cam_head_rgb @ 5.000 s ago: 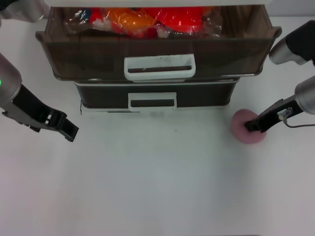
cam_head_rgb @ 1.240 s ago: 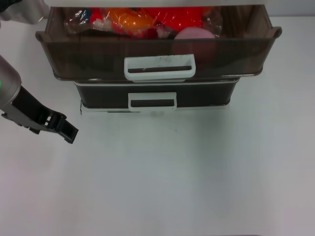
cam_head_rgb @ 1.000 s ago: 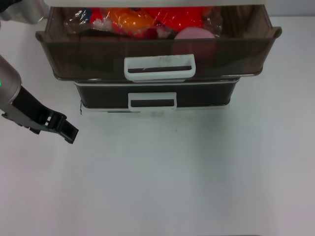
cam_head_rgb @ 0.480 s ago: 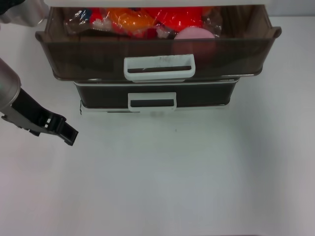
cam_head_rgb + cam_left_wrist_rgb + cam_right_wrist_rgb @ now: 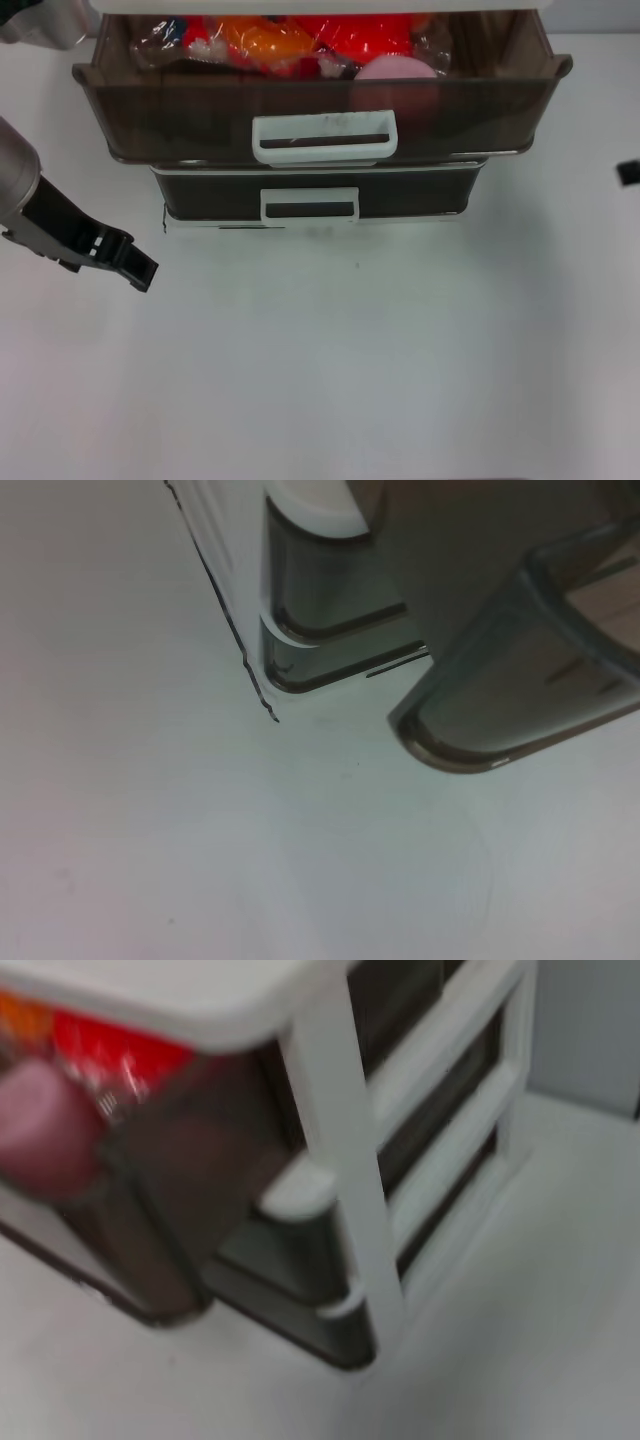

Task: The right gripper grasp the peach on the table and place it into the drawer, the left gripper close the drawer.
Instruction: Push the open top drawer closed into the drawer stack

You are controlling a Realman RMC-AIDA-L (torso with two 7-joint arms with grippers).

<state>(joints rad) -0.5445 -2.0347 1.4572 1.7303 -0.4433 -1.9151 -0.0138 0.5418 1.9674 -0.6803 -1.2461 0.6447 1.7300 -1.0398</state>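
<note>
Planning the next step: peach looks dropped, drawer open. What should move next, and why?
Probably the left gripper should head from above the table toward the drawer handle to push it shut. The peach already lies inside the pulled-out drawer, and the right gripper is barely in view at the edge.

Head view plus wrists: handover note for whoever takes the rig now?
Left tool: well above the table, left of the cabinet, holding nothing, not yet at the handle.
Right tool: only a dark tip at the right edge of the head view.
Peach: inside the open drawer, right of the packets.
Done: peach placed.
Left: left tool pushes the drawer shut.
</note>
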